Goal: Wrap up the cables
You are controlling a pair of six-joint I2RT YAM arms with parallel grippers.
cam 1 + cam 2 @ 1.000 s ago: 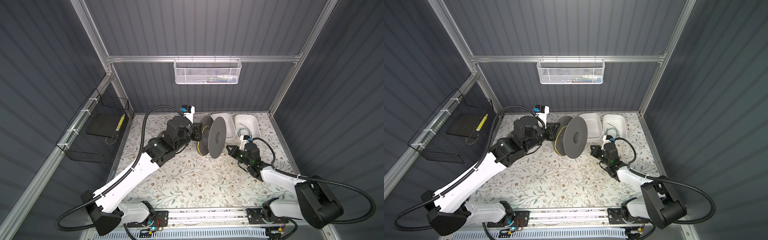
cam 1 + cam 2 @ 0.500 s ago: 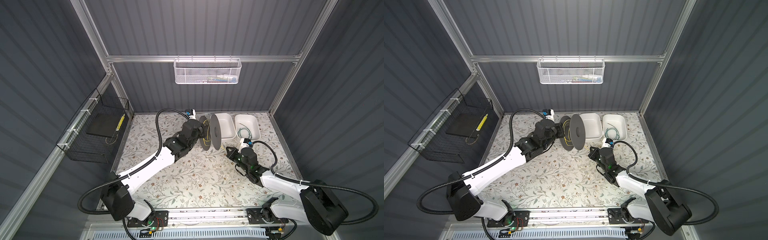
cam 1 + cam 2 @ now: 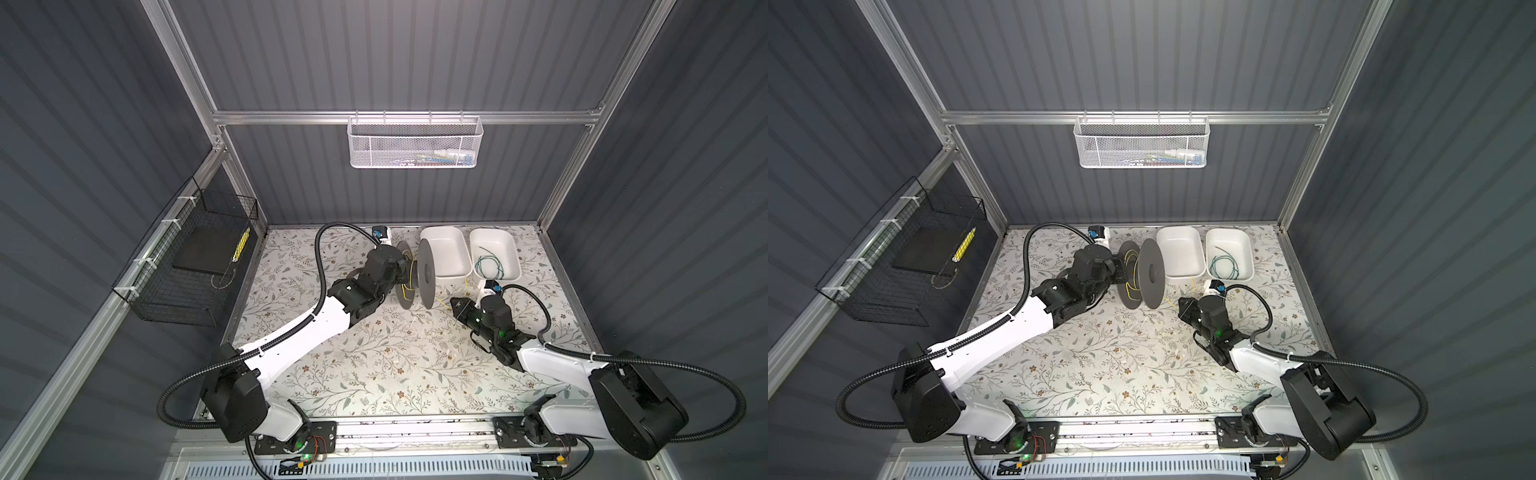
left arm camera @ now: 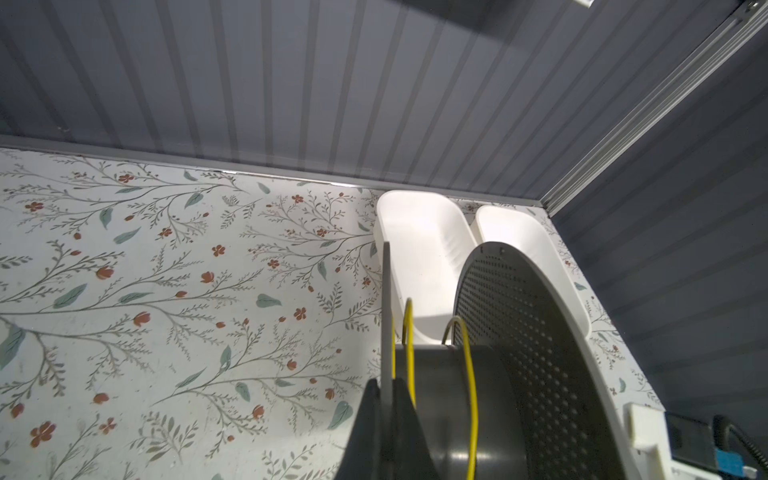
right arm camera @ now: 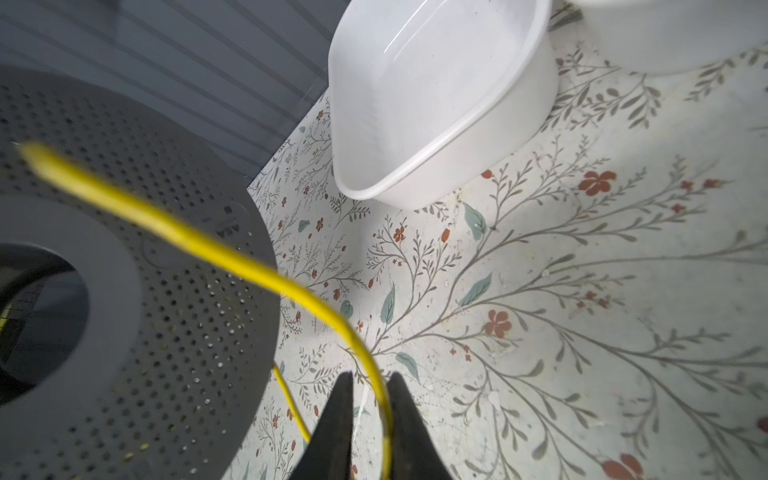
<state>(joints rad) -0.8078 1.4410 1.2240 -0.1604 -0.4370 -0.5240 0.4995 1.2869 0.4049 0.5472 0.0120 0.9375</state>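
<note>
Two hands share this job. The left hand (image 4: 385, 390) is clamped on the thin flange of the grey spool (image 3: 426, 274), holding it on edge. The yellow wire (image 5: 232, 253) sits in a few slack turns round the hub. Its tail runs to the right hand (image 5: 370, 379), whose fingers stand a little apart, so the wire passes between them unpinched. I'd say the right hand should take a firm pinch and feed the wire taut between the flanges, or those springy loops will slip off. The desk (image 3: 374, 365) is floral-patterned and mostly bare, with an empty white tub (image 3: 455, 272) behind the spool. A white mesh basket (image 3: 415, 145) hangs on the ribbed grey back wall.
</note>
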